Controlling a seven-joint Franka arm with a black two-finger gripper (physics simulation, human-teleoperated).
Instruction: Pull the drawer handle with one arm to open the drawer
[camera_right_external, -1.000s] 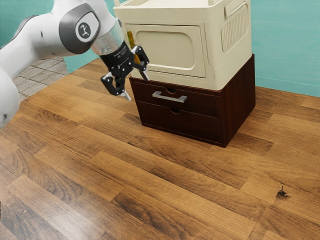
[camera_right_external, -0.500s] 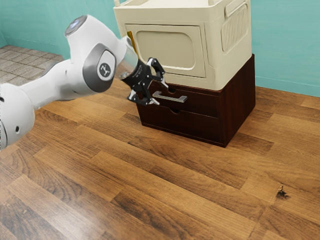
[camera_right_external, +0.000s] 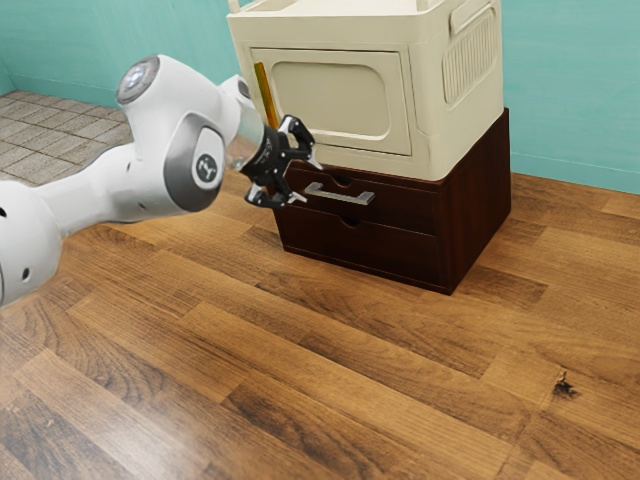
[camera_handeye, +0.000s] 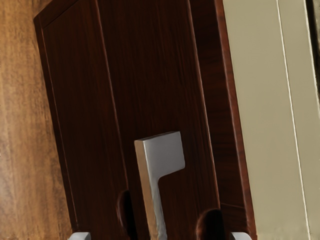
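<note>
the black two-finger gripper (camera_right_external: 310, 182) stood open, and it needed to surround the grey metal bar handle (camera_handeye: 165, 152) evenly before closing.

From where I stand, I count one dark cabinet (camera_right_external: 475, 200) with two drawers (camera_right_external: 400, 212), two notches (camera_right_external: 350, 222) and one metal handle (camera_right_external: 341, 196) on its front. Atop it sits one cream unit (camera_right_external: 430, 100) with one door panel (camera_right_external: 330, 95). Beside the cabinet I see one robot arm (camera_right_external: 150, 160) with one pincer (camera_right_external: 309, 181); well apart from it, one small dark mark (camera_right_external: 565, 386) on the floor (camera_right_external: 330, 370).
</note>
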